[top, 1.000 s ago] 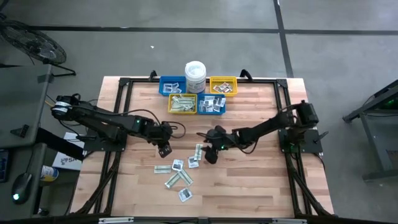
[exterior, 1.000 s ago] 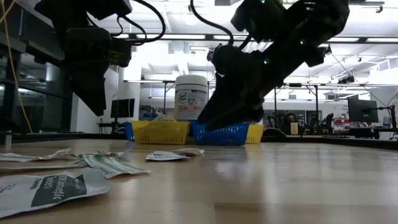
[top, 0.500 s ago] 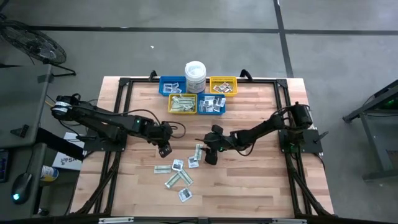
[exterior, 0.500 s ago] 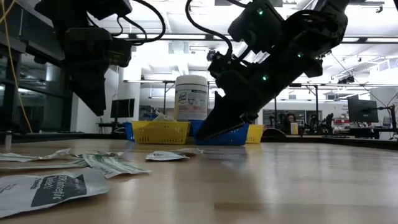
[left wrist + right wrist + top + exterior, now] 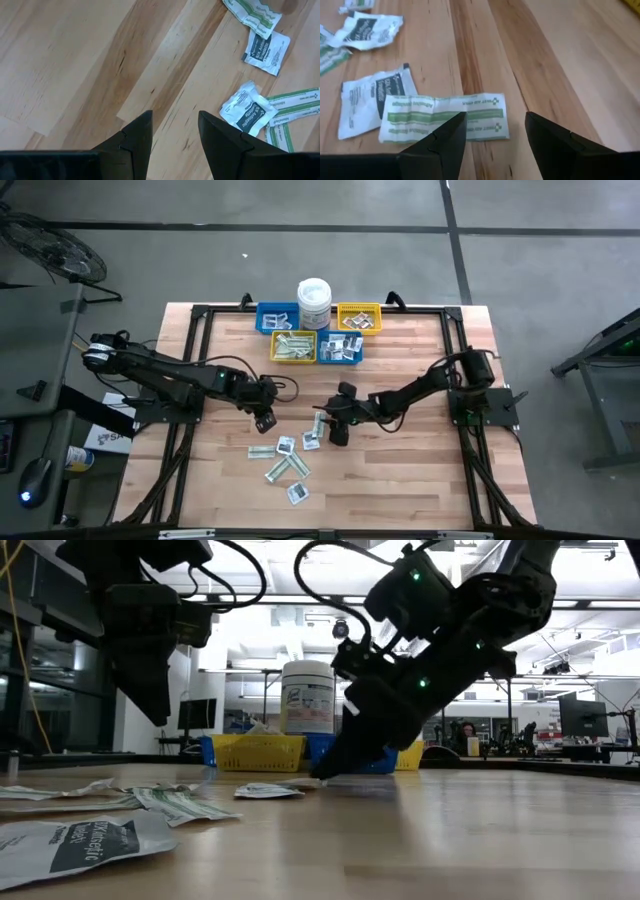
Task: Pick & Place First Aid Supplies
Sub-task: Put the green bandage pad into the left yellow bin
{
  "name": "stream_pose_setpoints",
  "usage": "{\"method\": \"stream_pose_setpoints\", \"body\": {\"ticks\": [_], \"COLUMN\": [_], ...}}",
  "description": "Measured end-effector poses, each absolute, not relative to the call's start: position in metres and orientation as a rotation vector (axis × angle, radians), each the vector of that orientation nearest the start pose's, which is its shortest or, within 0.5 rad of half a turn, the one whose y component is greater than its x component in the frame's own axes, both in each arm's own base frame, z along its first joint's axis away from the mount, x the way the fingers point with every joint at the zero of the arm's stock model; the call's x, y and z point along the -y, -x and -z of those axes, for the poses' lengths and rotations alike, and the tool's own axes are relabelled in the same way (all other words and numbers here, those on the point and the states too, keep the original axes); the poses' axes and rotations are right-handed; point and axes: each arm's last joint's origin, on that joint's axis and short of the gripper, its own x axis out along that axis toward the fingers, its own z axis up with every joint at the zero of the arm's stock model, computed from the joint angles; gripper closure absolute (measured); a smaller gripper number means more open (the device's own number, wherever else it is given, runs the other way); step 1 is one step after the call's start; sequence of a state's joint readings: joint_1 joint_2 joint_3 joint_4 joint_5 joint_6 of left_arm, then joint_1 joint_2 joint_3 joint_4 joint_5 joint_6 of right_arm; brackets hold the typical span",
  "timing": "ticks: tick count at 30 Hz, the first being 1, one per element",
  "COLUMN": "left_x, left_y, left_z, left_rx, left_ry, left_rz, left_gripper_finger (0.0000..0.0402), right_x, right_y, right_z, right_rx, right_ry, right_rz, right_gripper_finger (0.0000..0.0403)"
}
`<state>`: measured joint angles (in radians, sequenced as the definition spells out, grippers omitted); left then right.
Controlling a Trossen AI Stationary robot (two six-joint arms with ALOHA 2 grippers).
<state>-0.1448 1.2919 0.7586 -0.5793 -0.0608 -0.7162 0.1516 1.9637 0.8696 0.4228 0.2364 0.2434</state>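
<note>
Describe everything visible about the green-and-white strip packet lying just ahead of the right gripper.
The strip packet is a long, flat paper wrapper, white with a broad green band and small green print. It lies flat on the wooden table, slightly crinkled and unopened as far as shown. One end overlaps a white square packet with dark print. The right gripper is open just above its near edge, not touching it.

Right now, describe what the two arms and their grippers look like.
Both arms are black, jointed, with black cables looping along them. Small green lights glow on the right arm. The left gripper and right gripper each end in two dark, wedge-shaped fingers tapering to points.
</note>
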Motion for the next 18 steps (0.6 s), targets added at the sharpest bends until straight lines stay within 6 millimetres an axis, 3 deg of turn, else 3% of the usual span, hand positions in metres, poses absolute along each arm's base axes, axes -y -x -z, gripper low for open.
{"method": "stream_pose_setpoints", "body": {"ticks": [5, 18], "left_x": [0.032, 0.031], "left_y": [-0.229, -0.229], "left_z": [-0.198, -0.198], "left_rx": [-1.076, -1.079], "left_ry": [0.527, 0.537], "left_rz": [-0.322, -0.333], "left_gripper_finger": [0.0243, 0.0243], "right_x": [-0.048, -0.047], "right_y": [-0.359, -0.36], "right_z": [-0.089, -0.084], "right_rx": [-0.661, -0.666], "right_ry": [-0.114, -0.182], "right_rz": [0.157, 0.201], "right_gripper_finger": [0.0227, 0.0366]}}
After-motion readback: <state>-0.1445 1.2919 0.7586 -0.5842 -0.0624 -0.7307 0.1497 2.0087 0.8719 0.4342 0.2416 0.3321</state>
